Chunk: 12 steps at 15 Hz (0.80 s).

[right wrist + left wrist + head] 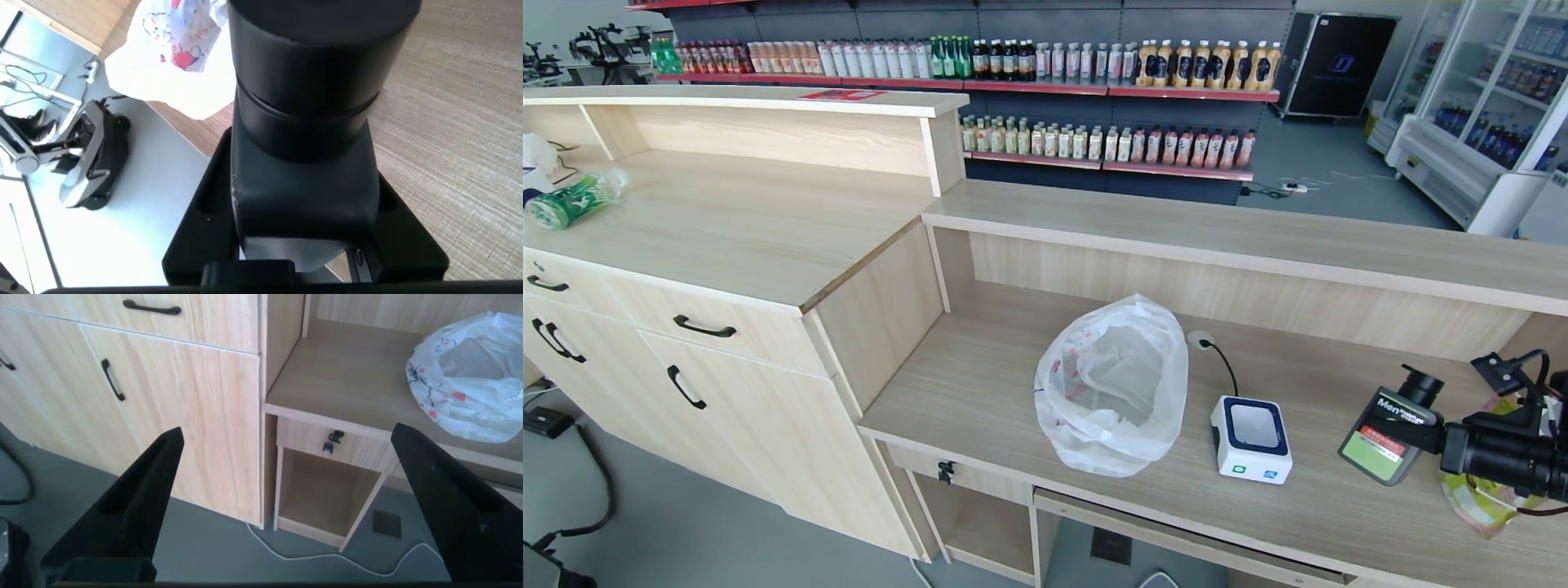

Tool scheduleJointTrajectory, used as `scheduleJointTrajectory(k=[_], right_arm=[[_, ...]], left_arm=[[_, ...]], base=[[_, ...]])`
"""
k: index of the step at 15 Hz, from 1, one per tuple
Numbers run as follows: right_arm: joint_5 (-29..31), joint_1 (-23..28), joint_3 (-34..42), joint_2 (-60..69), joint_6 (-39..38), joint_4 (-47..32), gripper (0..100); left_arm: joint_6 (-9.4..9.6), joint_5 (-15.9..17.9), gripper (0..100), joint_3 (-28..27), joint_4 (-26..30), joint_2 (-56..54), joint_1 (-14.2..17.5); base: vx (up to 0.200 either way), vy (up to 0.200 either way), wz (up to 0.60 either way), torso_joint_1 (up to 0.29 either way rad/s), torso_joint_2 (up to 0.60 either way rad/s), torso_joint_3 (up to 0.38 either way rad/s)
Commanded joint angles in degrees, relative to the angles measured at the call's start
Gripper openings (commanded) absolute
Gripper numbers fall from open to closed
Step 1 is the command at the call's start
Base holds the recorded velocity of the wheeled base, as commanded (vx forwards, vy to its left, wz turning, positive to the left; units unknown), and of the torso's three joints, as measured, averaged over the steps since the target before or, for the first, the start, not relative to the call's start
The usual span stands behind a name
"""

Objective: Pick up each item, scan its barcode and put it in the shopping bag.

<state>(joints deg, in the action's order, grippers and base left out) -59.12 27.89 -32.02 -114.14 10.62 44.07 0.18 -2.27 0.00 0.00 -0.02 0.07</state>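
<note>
R claw (1421, 431), pinching dark bottle (1387, 439), should hold its labelled face, prob. w/ barcode, squarely over scanner (1252, 434); L claw (288, 431) spread.

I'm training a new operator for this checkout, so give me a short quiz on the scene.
1. True or false: the bag sits on the robot's right of the scanner.
2. What does the right gripper hold? A bottle; B bag; C nothing.
3. Fill in: the left gripper is ____.
Key: 1 false; 2 A; 3 open.
</note>
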Motion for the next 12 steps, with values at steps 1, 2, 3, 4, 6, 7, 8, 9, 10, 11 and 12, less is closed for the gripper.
scheduleJointTrajectory(k=[1,2,3,4,6,7,8,9,10,11,12], right_arm=[[-0.11,-0.73,-0.06,-0.56,0.02,-0.21,0],[-0.2,-1.35,-0.06,-0.47,-0.07,-0.21,0],[-0.2,-2.4,-0.06,-0.56,-0.07,-0.21,0],[-0.2,-2.76,-0.14,-0.73,-0.07,-0.21,0],[-0.2,-3.46,-0.58,-1.52,-0.16,-0.04,0],[-0.2,-3.46,-0.67,-1.79,-0.07,-0.04,0],[-0.2,-3.46,-0.76,-1.79,-0.07,-0.04,0],[-0.2,-3.37,-0.93,-1.88,-0.07,0.05,0],[-0.2,-3.37,-1.29,-2.05,-0.07,0.05,0],[-0.2,-3.37,-1.73,-2.49,-0.16,0.05,0],[-0.2,-3.37,-2.25,-2.75,-0.07,0.05,0]], left_arm=[[-0.01,-0.02,100,0.0,0.0,0.02,0.01],[-0.01,-0.02,100,0.0,0.0,0.02,0.01],[-0.01,-0.02,100,0.0,0.0,0.02,0.01],[-0.01,-0.02,100,0.0,0.0,0.02,0.01],[-0.01,-0.02,100,0.0,0.0,0.02,0.01],[-0.01,-0.02,100,0.0,0.0,0.02,0.01],[-0.01,-0.02,100,0.0,0.0,0.02,0.01],[-0.01,-0.02,100,0.0,0.0,0.02,0.01],[-0.01,-0.02,100,0.0,0.0,0.02,0.01],[-0.01,-0.02,100,0.0,0.0,0.02,0.01],[-0.01,-0.02,100,0.0,0.0,0.02,0.01]], base=[[0.0,0.0,0.0,0.0,0.0,0.0],[0.0,0.0,0.0,0.0,0.0,0.0],[0.0,0.0,0.0,0.0,0.0,0.0],[0.0,0.0,0.0,0.0,0.0,0.0],[0.0,0.0,0.0,0.0,0.0,0.0],[0.0,0.0,0.0,0.0,0.0,0.0],[0.0,0.0,0.0,0.0,0.0,0.0],[0.0,0.0,0.0,0.0,0.0,0.0],[0.0,0.0,0.0,0.0,0.0,0.0],[0.0,0.0,0.0,0.0,0.0,0.0],[0.0,0.0,0.0,0.0,0.0,0.0]])
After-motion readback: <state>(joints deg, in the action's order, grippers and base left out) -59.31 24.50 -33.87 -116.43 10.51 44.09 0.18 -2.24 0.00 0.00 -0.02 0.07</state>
